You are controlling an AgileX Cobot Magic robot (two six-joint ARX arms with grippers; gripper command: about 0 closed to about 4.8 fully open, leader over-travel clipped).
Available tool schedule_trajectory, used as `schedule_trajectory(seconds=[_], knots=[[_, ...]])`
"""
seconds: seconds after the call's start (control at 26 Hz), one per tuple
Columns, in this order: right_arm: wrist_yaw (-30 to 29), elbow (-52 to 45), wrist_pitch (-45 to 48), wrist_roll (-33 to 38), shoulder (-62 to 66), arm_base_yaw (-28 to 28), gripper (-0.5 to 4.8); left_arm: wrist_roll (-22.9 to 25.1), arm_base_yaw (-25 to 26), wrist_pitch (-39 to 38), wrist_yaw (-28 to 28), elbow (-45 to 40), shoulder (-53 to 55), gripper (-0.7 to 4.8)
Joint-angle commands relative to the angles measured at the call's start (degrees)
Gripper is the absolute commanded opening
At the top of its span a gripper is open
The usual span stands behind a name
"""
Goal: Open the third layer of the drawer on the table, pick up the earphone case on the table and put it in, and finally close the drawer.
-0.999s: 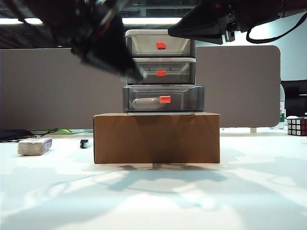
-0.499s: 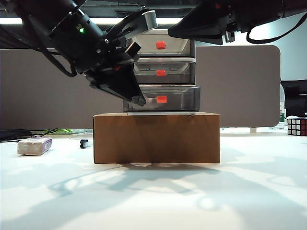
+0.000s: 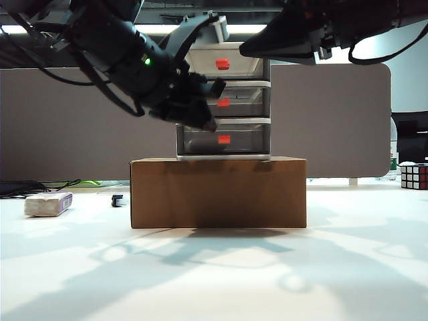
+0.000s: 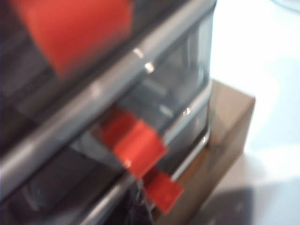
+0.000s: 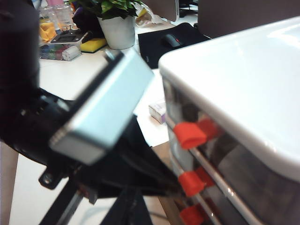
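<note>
a: since the third layer [image 3: 249, 139] looks flush with the two drawers above it, is the closing step about done?

b: i'd judge so. the left gripper [image 3: 206, 122], fingers pressed together, sits at the upper left of that drawer's front, in the middle of the frame. any last push should go square onto the front beside the red handle [image 3: 224, 139], not the corner, so the drawer [image 3: 224, 83] doesn't skid on the cardboard box [image 3: 218, 192]. then back straight out without catching the handle.

a: and the earphone case?

b: i can't find it on the table [image 3: 214, 281]. if it lies in the lowest drawer, the smoky front hides it.

a: counts, front to back?

b: one box at centre. at lower left, one block with a purple side [image 3: 48, 203] and one small dark object [image 3: 118, 199] (too small to name). at far right, one puzzle cube [image 3: 413, 176]. then three drawers with three red handles. two arms: the right gripper [image 3: 257, 45] hangs at the upper right, beside the top drawer, and its fingers are closed.
</note>
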Motion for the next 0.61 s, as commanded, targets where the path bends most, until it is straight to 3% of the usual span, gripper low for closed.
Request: schedule_trajectory(seconds=[0.04, 0.12, 0.19, 0.31, 0.46, 0.61], knots=[[-0.22, 0.31, -1.29, -0.35, -1.42, -0.46, -0.06, 0.0, 0.0, -0.42, 0.57, 0.15, -1.68, -0.06], [2.19, 0.28, -6.21, -1.05, -5.03, -0.59, -0.05, 0.04, -0.13, -6.23, 3.32, -0.33, -5.22, -0.06], [7.58, 0.24, -15.37, -5.95, -10.88, -0.68, -0.05, 0.2, -0.9, -8.26, 3.43, -3.91, -12.68, -0.06], [10.16, -0.44, -23.1, -8.94, -17.7, -0.85, -0.05, -0.94, -0.98, -10.56, 3.28, -9.14, -23.54, -0.06], [16.28, -7.15, -29.79, -7.3, -34.53, -0.92, -0.05, -4.85, -1.01, -17.77, 3.3, -18.97, -44.26, -0.06], [26.1, -14.64, -33.83, -5.35, -51.47, -0.85, -0.05, -10.99, -1.03, -28.02, 3.34, -25.7, -59.12, -0.06]])
